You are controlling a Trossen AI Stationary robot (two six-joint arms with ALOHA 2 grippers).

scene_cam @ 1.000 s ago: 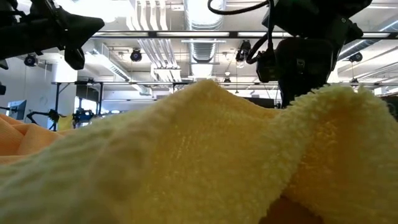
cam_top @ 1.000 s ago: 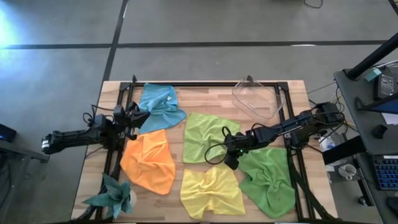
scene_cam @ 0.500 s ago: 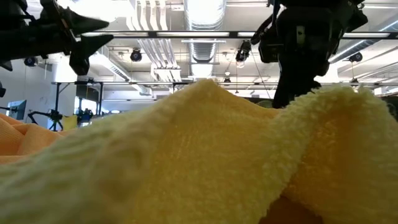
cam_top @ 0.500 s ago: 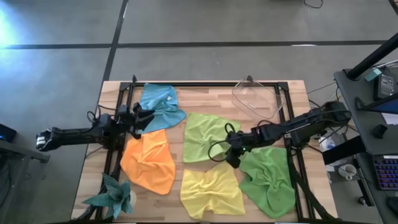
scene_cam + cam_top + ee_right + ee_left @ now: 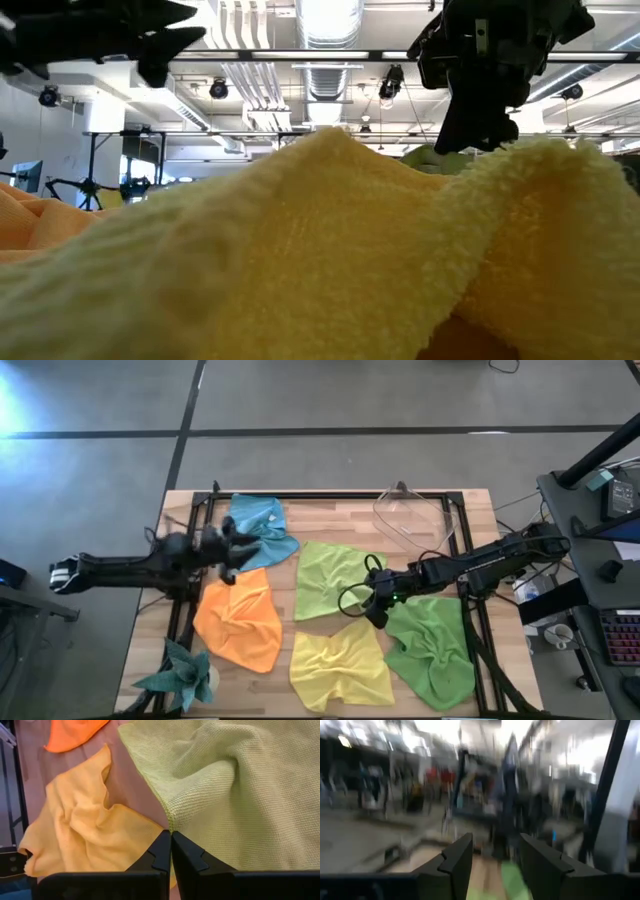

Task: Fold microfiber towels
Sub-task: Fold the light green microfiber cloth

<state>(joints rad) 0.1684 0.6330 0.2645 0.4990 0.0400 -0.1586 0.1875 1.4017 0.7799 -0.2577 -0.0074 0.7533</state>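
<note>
One camera looks straight down over the whole table (image 5: 330, 510). Another sits at tabletop level, pressed against the yellow towel (image 5: 300, 260), which the right wrist camera also shows close below its closed fingers.

Bright ceiling glare, heavy left-wrist motion blur

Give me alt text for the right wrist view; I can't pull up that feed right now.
The right pincer is shut on a corner of the lime green towel, which fills most of the frame in loose folds. Beside it on the wooden table lies the crumpled yellow towel, and a corner of the orange towel shows beyond.
</note>
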